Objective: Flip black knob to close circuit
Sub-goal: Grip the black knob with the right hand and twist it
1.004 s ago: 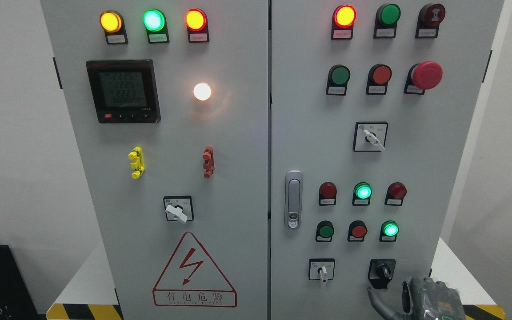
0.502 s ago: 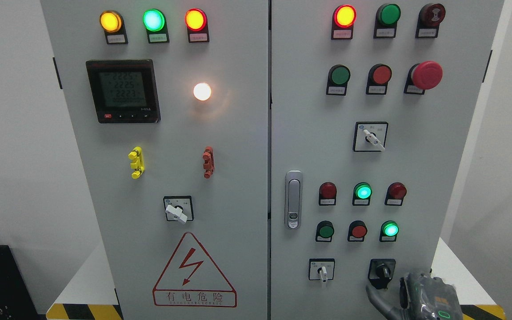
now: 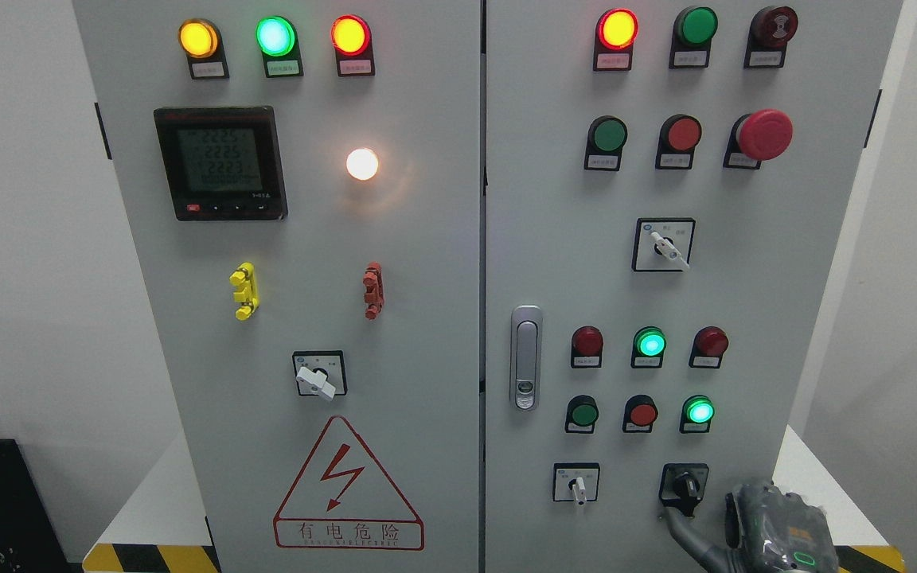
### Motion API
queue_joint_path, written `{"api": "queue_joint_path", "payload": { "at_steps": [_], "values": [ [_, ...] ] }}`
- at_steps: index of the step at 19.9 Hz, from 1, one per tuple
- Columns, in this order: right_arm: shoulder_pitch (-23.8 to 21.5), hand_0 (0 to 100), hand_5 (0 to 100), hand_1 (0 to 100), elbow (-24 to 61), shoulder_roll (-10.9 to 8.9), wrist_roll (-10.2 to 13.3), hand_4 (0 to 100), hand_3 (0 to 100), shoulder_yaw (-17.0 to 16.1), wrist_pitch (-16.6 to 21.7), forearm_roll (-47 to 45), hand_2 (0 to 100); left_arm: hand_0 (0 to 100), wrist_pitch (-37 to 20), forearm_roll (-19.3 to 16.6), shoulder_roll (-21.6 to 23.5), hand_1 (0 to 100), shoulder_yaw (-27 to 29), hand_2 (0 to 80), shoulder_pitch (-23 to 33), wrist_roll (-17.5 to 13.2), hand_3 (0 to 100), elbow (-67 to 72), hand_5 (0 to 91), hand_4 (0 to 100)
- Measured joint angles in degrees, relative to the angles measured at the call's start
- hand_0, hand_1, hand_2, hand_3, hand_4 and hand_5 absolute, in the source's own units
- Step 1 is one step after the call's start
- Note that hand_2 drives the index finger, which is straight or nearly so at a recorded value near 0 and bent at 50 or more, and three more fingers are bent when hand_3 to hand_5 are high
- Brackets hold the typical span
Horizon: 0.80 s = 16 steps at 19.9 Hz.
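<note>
Now right hand [image 3: 769, 529] nearer black knob [image 3: 686, 485]

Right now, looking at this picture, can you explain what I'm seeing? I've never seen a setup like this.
This is taken from a camera on a humanoid robot's head, facing a grey electrical cabinet with two doors. The doors carry indicator lamps, push buttons, a digital meter, a red mushroom-shaped stop button and several rotary switches. The grey thing at the lower right is the robot's right hand, with one finger reaching up to the black knob. Whether it actually touches is unclear. It holds nothing. The left hand is out of view.
</note>
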<state>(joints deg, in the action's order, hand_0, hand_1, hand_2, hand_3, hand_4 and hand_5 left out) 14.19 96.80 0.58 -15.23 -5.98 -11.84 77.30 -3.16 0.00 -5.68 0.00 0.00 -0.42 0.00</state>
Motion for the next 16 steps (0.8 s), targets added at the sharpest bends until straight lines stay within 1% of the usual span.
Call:
{"api": "queue_joint_path", "payload": {
  "at_steps": [12, 16],
  "values": [
    [0.51, 0, 89, 6, -0.21, -0.37, 0.21, 83, 100, -1.35, 0.16, -0.33, 89, 0, 0.0, 0.0, 0.0, 0, 0.0, 0.0, 0.0, 0.0, 5, 0.0, 0.0, 3],
    [0.87, 0, 90, 6, -0.29, -0.43, -0.16, 83, 100, -1.81, 0.17, -0.4, 89, 0, 0.0, 0.0, 0.0, 0, 0.0, 0.0, 0.0, 0.0, 5, 0.0, 0.0, 3]
  ]
}}
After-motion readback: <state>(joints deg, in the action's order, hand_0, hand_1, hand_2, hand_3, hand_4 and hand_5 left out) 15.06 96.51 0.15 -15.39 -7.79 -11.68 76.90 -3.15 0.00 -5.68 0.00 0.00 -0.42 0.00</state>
